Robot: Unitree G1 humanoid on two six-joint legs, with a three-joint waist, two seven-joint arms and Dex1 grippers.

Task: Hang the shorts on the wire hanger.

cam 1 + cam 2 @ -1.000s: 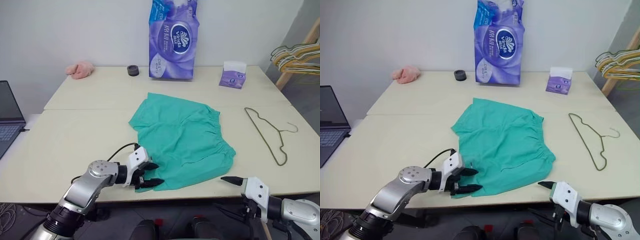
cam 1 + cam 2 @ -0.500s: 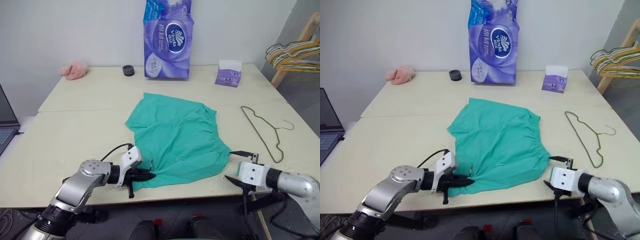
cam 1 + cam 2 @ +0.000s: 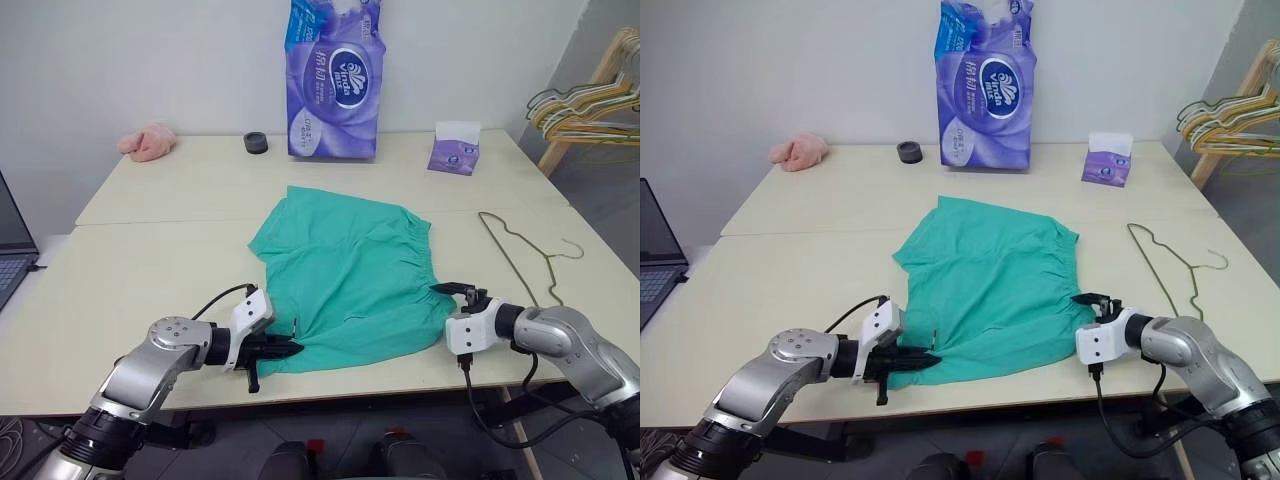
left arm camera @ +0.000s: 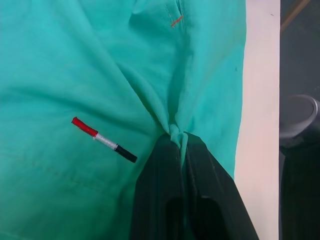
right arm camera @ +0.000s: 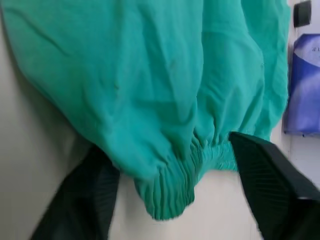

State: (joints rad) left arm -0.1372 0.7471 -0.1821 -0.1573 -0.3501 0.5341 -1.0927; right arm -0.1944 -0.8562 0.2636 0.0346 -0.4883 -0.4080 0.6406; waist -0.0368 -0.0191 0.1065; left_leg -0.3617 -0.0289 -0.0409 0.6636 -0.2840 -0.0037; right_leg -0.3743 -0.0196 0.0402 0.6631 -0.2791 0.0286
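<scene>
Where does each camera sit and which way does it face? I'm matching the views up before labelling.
Left and right eye views: on the head, looking forward and down over the table; both arms show.
Left wrist view: along the left gripper, shut on the shorts.
Right wrist view: along the right gripper, its fingers straddling the waistband.
Shared: all four show the shorts; the eye views also show the wire hanger.

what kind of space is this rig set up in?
Probably an office or lab set up for laundry trials: plain cream table, open laptop at its edge, wooden rack of coloured hangers, purple tissue-roll pack against a bare wall.
</scene>
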